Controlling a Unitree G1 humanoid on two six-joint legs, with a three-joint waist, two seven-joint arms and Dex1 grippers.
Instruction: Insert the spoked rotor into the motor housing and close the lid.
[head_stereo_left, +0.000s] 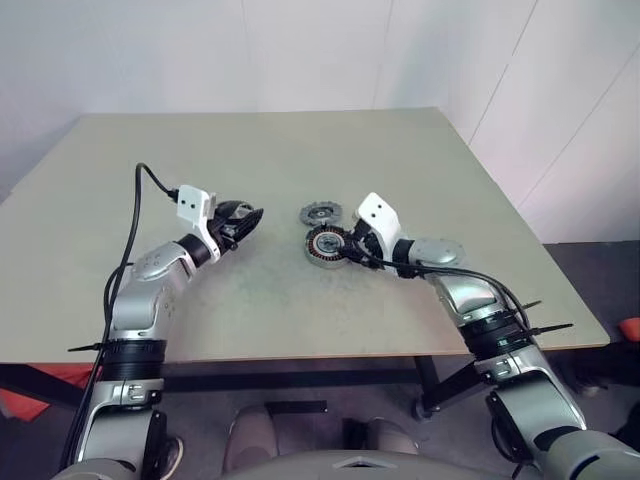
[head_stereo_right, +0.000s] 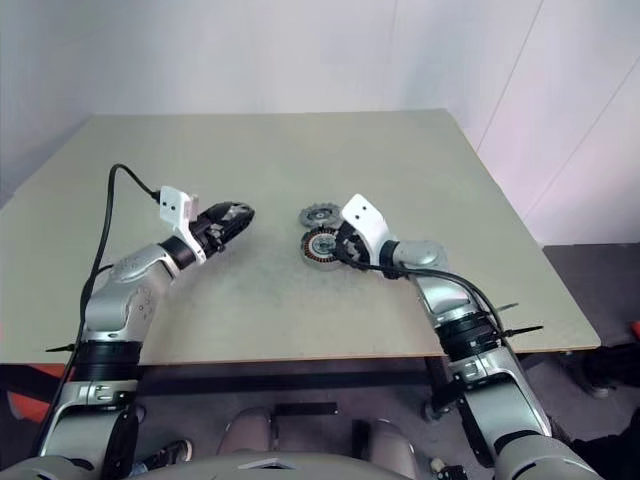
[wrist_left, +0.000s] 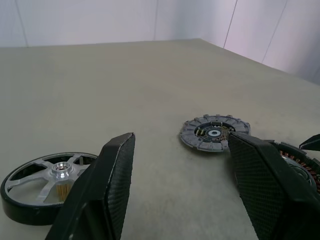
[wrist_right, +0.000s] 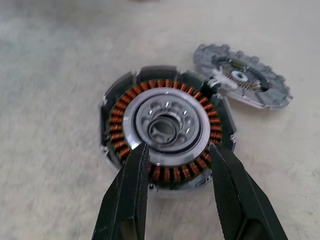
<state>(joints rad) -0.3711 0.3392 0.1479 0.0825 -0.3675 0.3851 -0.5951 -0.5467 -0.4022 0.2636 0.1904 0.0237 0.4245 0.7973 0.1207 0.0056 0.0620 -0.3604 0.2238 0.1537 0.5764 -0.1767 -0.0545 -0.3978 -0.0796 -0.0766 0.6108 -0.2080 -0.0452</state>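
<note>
The right tool (wrist_right: 175, 165) hangs low over the near edge of the motor housing (wrist_right: 167, 127), the large round part with a dark rim and a ring of copper-red windings around a grey centre hub; its two black fingers (wrist_right: 127, 195) stand partly apart, straddling the near windings with nothing yet between them, and whether they touch the rim cannot be told. The left tool (wrist_left: 177, 170) is well open and empty, hovering just beside the spoked rotor (wrist_left: 42, 187), a flat black ring with shiny silver spokes and hub lying on the pale grey tabletop (head_stereo_left: 300, 150). The lid (wrist_right: 242, 80), a flat grey disc with a notched, gear-like edge, lies just behind the housing, touching or nearly touching its rim. All three parts lie flat with their axes upright, the housing's open face up, and being round they have no long axis. The rotor looks stiff, fairly light and smooth, so it will probably slip unless it is pinched across the rim or between two spokes. The housing looks heavier and rigid; its windings seem delicate, so the outer rim is the safer hold.
</note>
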